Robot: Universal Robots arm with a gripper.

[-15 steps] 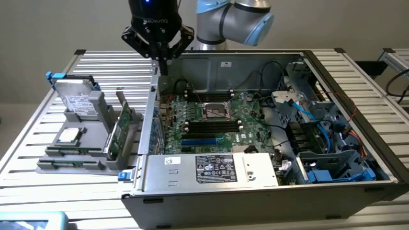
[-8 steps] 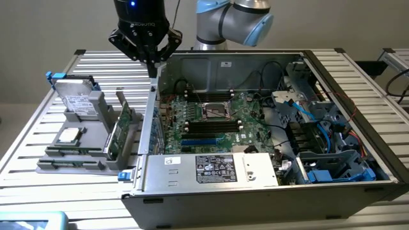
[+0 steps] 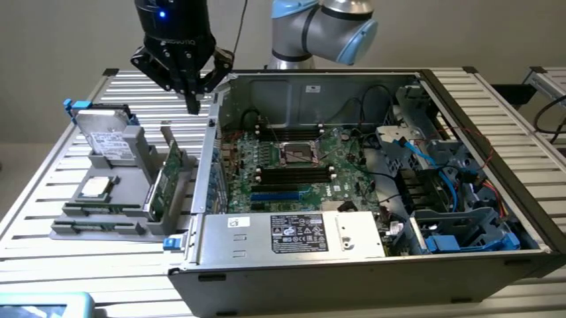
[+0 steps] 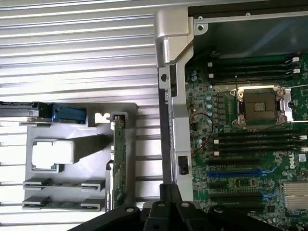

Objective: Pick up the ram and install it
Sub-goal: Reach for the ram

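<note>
Black end effector (image 3: 192, 106) hangs closed, pointing down near computer case (image 3: 354, 278).

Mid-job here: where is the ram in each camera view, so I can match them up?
Exterior view: the ram lies flat in the near end of the gray holder, at the exterior view's left, outside the case.
Wrist view: the ram lies in the holder's slotted end, beside the upright green card.
Shared landmark: the green card, standing between ram and case.
</note>
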